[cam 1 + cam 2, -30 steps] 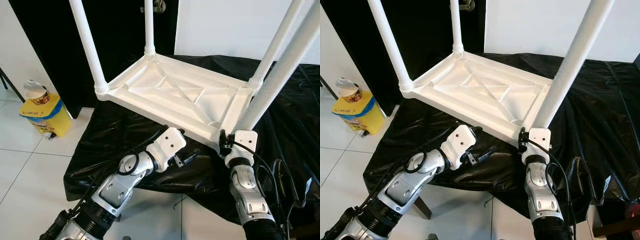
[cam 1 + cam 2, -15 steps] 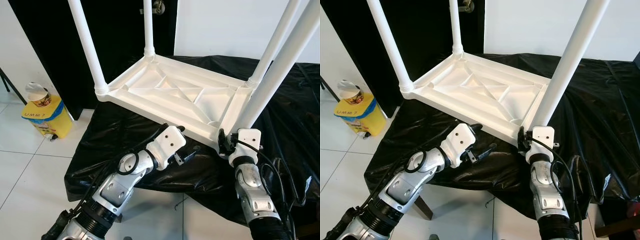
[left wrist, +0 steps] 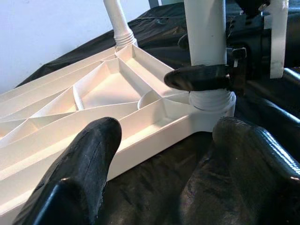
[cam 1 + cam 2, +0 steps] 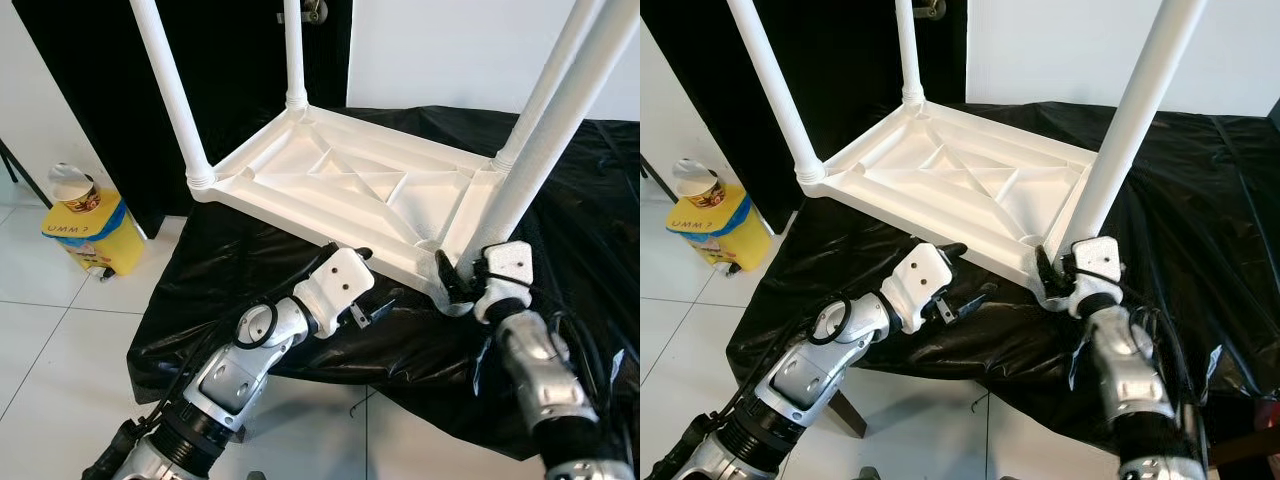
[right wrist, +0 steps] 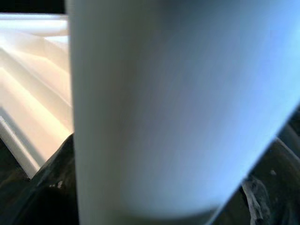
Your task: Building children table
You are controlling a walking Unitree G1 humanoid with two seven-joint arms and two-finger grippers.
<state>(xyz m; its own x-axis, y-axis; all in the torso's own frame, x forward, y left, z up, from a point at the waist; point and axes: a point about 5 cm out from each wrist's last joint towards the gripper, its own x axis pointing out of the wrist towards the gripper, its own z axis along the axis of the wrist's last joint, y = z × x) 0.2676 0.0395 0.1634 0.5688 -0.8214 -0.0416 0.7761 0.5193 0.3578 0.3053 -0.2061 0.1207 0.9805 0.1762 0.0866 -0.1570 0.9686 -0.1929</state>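
A white plastic children's table (image 4: 350, 190) lies upside down on a black sheet (image 4: 230, 265), its legs pointing up. My right gripper (image 4: 1050, 275) is shut around the base of the near right leg (image 4: 1125, 120), where the leg meets the corner socket. In the right wrist view that leg (image 5: 178, 103) is close up and blurred. My left gripper (image 4: 370, 285) is open just in front of the tabletop's near edge, holding nothing. In the left wrist view its two fingers (image 3: 84, 164) frame that edge, and a finger of the right gripper (image 3: 197, 77) crosses the leg.
A yellow bin (image 4: 85, 225) with a cup on top stands on the white tiled floor at the left. A dark door and a white wall rise behind the table. The sheet-covered surface ends just below my grippers.
My right wrist and forearm have swung to the right around the base of the near leg while keeping hold of it. The left gripper has barely moved.
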